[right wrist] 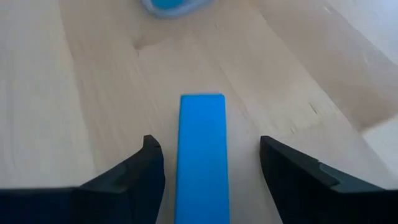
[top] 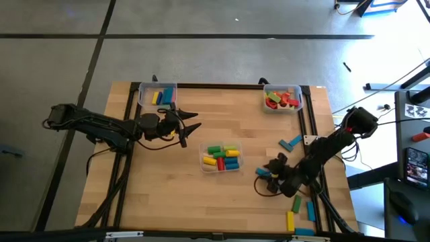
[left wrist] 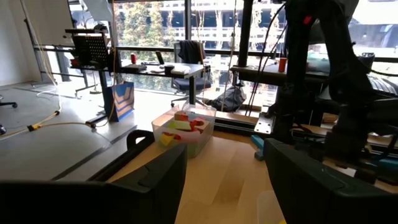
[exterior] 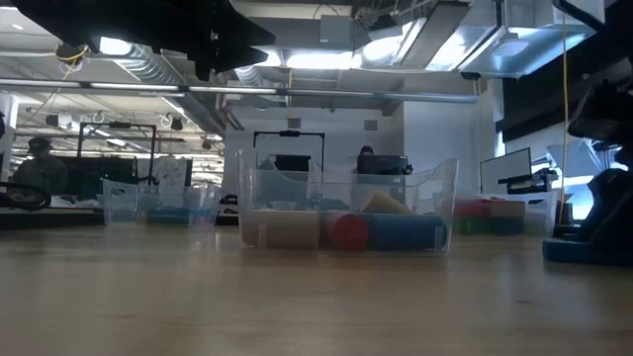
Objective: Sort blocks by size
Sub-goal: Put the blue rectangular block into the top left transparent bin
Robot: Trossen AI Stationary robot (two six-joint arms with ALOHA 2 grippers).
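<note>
Low in the right wrist frame, a blue bar (right wrist: 202, 155) lies lengthwise between the right gripper (right wrist: 211, 171)'s spread fingers, untouched; left gripper (top: 190, 125) idles open.

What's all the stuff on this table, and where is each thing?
Clear bins: three; far left, far right, centre.
Far-left bin blocks: few, yellow and blue.
Far-right bin blocks: several, mostly red and orange, some green.
Centre bin blocks: several, green, yellow, red, blue.
Loose blocks: a few, blue, yellow and green, on the right side.
Blue bar: one, flat between the right fingers.
Left gripper: open, near the far-left bin.
Right gripper: open, astride the bar.
</note>
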